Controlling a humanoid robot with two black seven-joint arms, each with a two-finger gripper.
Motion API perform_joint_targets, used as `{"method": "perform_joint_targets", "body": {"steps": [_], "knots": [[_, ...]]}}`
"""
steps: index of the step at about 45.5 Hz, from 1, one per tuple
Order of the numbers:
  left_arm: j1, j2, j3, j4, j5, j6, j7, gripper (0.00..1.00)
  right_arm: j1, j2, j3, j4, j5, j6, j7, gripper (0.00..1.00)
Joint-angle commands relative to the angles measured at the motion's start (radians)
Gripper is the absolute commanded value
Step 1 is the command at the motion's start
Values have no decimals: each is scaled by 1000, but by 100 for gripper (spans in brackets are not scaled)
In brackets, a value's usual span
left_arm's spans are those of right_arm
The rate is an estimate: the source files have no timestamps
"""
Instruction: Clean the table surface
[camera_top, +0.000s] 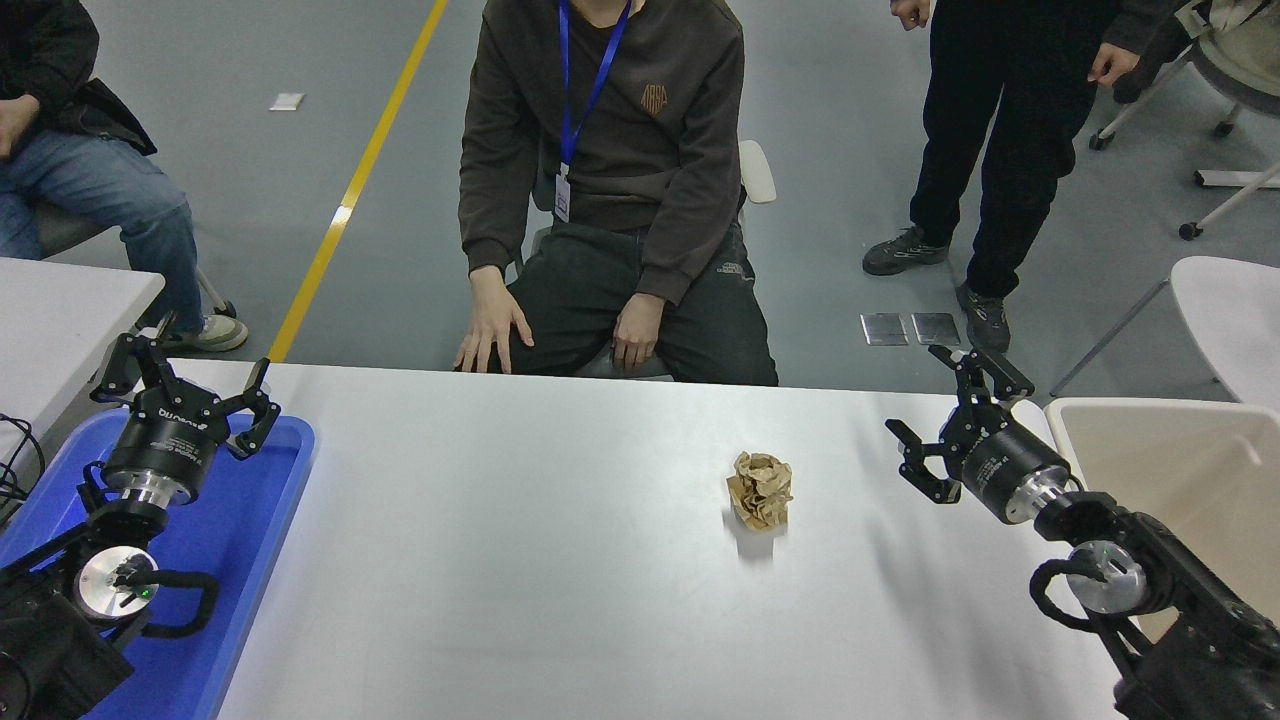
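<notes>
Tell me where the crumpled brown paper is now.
The crumpled brown paper lies on the table surface, right of centre, left of the open right gripper.

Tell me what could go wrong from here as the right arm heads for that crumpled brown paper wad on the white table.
The crumpled brown paper wad looks light and lies loose on the white-grey table surface, so the open right claw might nudge it away instead of gripping it.

The seated person's hand rests near the far edge; a pushed wad could slide that way or fall off.

The beige bin sits close beside the right arm, which might bump its rim.
</notes>
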Motion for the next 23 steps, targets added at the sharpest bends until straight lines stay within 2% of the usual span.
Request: {"method": "perform_joint_targets", "body": {"steps": [1,8,23], "knots": [[0,0,0,0,0,0,1,100,-7,43,66,-39,74,-116,174,100],[0,0,0,0,0,0,-1,100,-9,40,74,-43,74,-142,229,100],[0,0,0,0,0,0,1,100,-4,23,29,-22,76,-147,221,100]]}}
